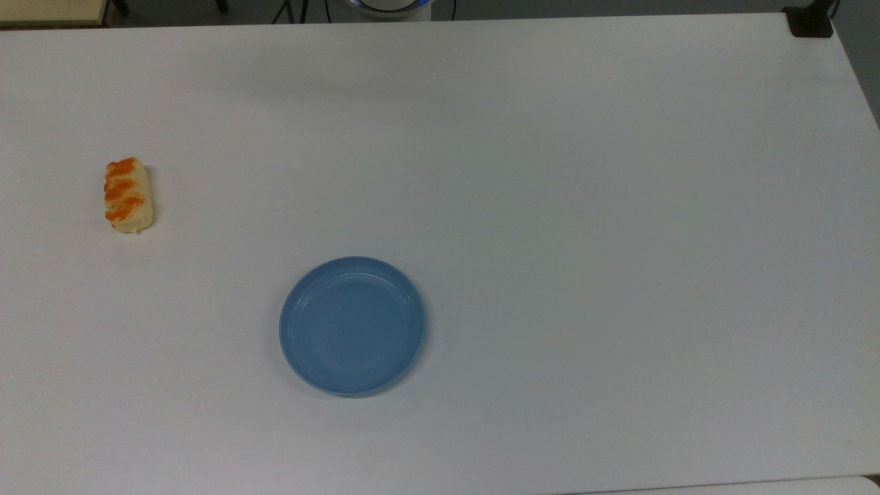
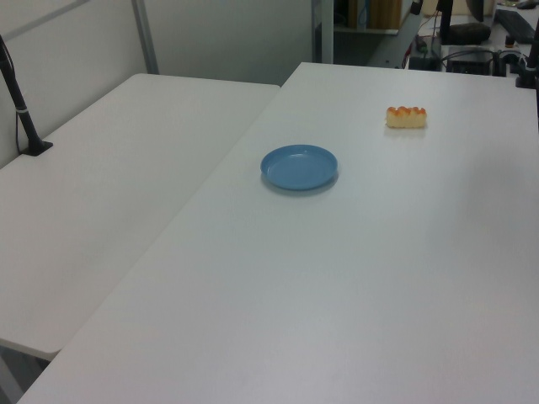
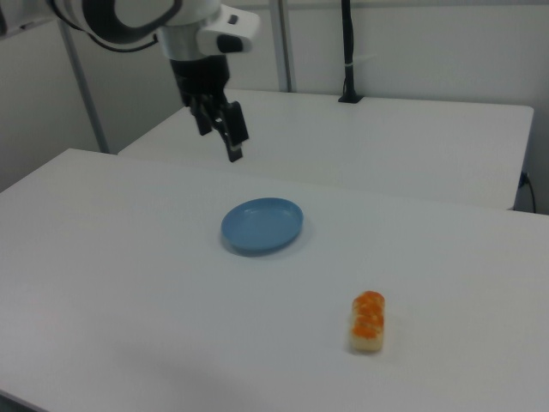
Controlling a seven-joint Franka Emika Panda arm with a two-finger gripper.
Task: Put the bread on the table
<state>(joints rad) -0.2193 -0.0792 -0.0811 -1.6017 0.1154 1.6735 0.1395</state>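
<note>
I saw my end effector (image 3: pixel 221 129) raised high above the table (image 3: pixel 129 283) in the right view, holding nothing, its two fingers (image 3: pixel 234 136) parted and pointing down. Below it and towards the right view's right sat the blue plate (image 3: pixel 262 226), bare. The bread (image 3: pixel 369 321) lay flat on the table, well apart from the plate, near the top view's left edge (image 1: pixel 128 195), orange bumps facing up (image 2: pixel 406 116).
</note>
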